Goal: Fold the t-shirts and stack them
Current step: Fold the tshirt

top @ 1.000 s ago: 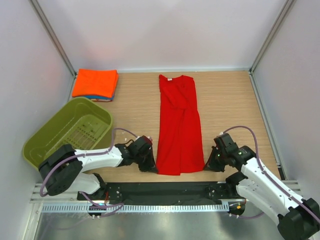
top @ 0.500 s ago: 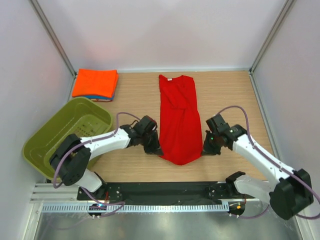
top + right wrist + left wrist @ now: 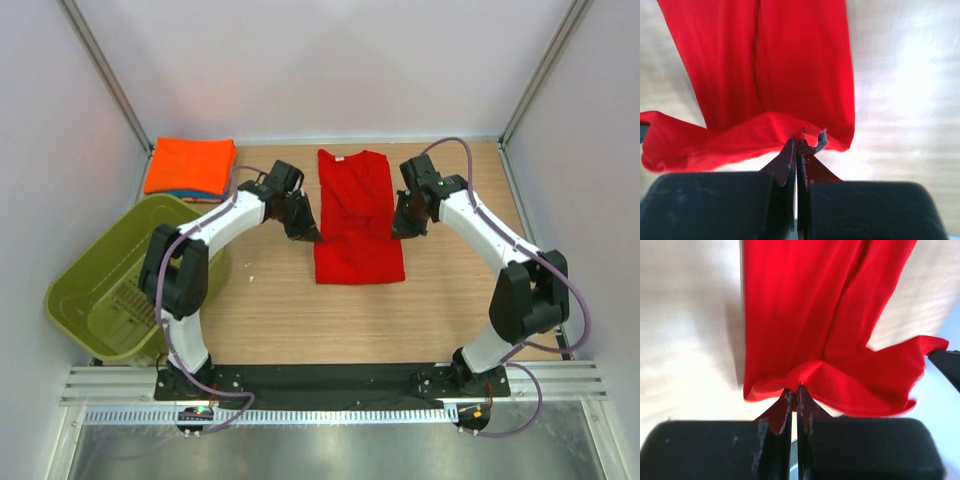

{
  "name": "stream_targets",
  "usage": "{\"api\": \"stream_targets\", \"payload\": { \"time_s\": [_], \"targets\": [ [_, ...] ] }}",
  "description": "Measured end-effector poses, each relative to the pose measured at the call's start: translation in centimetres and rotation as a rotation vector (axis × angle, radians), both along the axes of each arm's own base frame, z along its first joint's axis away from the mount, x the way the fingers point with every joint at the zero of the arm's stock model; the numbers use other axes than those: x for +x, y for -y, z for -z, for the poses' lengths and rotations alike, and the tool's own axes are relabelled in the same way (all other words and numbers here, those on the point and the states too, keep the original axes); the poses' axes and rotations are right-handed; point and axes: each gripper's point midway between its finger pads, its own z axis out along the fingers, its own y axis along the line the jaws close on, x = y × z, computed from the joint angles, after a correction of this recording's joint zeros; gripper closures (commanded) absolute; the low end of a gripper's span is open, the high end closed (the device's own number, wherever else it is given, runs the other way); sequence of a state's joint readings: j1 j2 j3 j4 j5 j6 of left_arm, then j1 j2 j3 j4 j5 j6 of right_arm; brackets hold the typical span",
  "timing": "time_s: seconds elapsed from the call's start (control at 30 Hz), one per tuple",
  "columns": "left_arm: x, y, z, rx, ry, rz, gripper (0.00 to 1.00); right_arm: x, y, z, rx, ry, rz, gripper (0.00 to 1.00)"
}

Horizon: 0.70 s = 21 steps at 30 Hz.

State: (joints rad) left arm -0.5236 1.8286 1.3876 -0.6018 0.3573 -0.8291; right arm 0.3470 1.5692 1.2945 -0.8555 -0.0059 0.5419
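From above I see the red t-shirt (image 3: 358,215) doubled over in the middle of the table (image 3: 450,300), left gripper (image 3: 308,232) and right gripper (image 3: 400,228) flanking it, while only the wrist views show each claw clamped on its edge.

Top view: blue t-shirt (image 3: 193,195) lies almost wholly under the orange t-shirt (image 3: 190,165). Only a thin strip shows along the stack's 6 o'clock edge.

Left arm (image 3: 215,225) crosses the basket (image 3: 95,250) at its 2 o'clock rim, and that stretch is hidden.

Red t-shirt (image 3: 357,250): lower layer of the fold is covered by the upper. Neck label too small to make out.

Left wrist view: cloth cut off at 12 o'clock. Pinched hem is hidden between the closed jaws of the left gripper (image 3: 795,391). Dark object (image 3: 947,365) at 3 o'clock is clipped by the edge and unidentifiable.

Right wrist view: cloth cut off at 12 o'clock. Table (image 3: 905,75) blurred and washed out.
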Motion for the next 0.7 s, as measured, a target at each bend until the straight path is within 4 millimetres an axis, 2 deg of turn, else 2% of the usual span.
{"api": "stream_targets", "payload": {
  "time_s": [0.13, 0.3, 0.47, 0.63, 0.7],
  "targets": [
    [4.6, 0.2, -0.3, -0.023, 0.019, -0.014, 1.0, 4.1, 0.8, -0.1, -0.011, 0.024, 0.009, 0.99],
    [9.0, 1.0, -0.2, -0.065, 0.034, -0.02, 1.0, 8.3, 1.3, 0.5, -0.002, 0.047, 0.012, 0.99],
    [11.9, 1.3, 1.1, -0.095, 0.025, -0.025, 1.0, 12.0, 1.1, 2.1, 0.021, 0.049, 0.003, 0.99],
    [13.6, 0.8, 3.6, -0.108, -0.016, -0.045, 0.94, 14.1, 0.8, 4.1, 0.035, 0.032, -0.013, 0.99],
    [14.1, 0.6, 4.4, -0.123, -0.032, -0.054, 0.92, 14.8, 0.8, 4.5, 0.038, 0.031, -0.015, 0.96]
  ]
}}
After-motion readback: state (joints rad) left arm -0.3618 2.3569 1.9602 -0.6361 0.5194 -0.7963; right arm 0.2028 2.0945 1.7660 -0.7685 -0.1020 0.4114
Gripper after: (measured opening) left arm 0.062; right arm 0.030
